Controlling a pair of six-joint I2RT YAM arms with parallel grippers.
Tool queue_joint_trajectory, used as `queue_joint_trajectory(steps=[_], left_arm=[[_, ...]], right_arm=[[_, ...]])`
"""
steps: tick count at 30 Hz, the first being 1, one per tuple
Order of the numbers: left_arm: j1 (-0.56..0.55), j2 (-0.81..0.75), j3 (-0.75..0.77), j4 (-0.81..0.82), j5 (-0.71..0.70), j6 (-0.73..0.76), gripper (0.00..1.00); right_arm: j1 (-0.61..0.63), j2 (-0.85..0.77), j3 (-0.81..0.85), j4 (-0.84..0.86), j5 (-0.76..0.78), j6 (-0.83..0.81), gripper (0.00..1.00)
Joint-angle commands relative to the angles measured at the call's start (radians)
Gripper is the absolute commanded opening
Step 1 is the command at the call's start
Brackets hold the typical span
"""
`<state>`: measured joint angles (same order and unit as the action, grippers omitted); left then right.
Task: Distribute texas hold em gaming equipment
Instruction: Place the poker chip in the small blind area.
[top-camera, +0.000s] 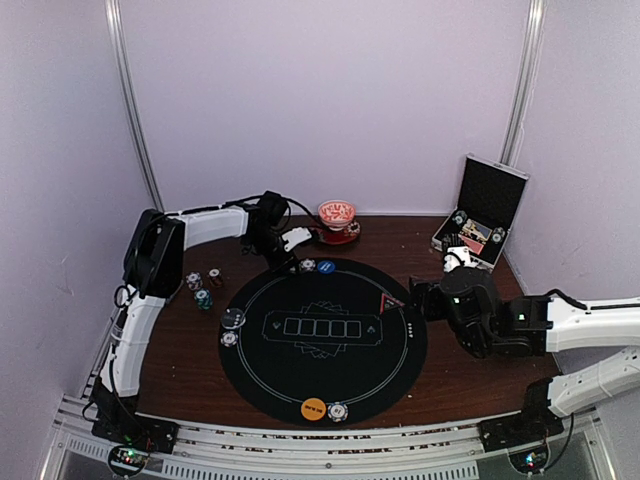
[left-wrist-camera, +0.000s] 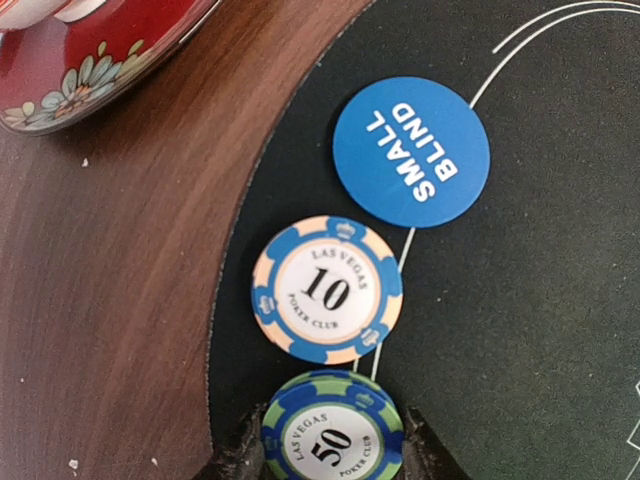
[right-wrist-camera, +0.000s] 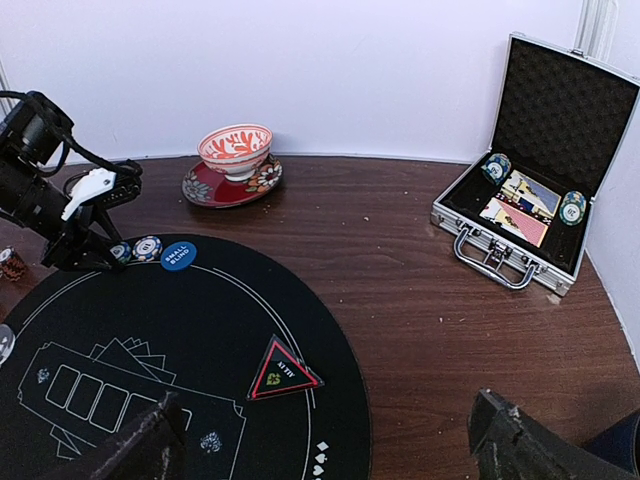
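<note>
Dark wooden table (top-camera: 180, 340), round black mat (top-camera: 395, 370), left gripper (left-wrist-camera: 330, 448) clamped on a green 50 chip (left-wrist-camera: 332, 425) at the mat's far edge (lettering legible only from its wrist camera), right gripper (right-wrist-camera: 325, 442) spread wide, empty

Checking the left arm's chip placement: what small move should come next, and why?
Probably open the left gripper to release: it is shut on the 50 chip, held flat over the edge of the black mat, beside the 10 chip and near the Small Blind button. Whether the chip already touches down is unclear.
</note>
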<state>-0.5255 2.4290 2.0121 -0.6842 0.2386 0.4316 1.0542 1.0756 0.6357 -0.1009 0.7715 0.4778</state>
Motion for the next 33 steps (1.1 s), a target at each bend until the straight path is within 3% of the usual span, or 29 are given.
queue_joint_trajectory(steps=[1,26,30,33], left_arm=[[0.001,0.008,0.02,0.014,-0.024,-0.002,0.39],[-0.012,0.047,0.033,0.054,-0.093,0.004,0.45],[-0.015,0.048,0.031,0.054,-0.106,0.007,0.52],[-0.016,0.046,0.03,0.053,-0.118,0.008,0.66]], right_arm=[[0.0,-0.004,-0.005,0.006,0.017,-0.001,1.0],[0.0,0.006,-0.004,0.01,0.011,-0.004,1.0],[0.0,0.005,-0.004,0.009,0.009,-0.003,1.0],[0.0,0.006,-0.004,0.009,0.009,-0.004,1.0]])
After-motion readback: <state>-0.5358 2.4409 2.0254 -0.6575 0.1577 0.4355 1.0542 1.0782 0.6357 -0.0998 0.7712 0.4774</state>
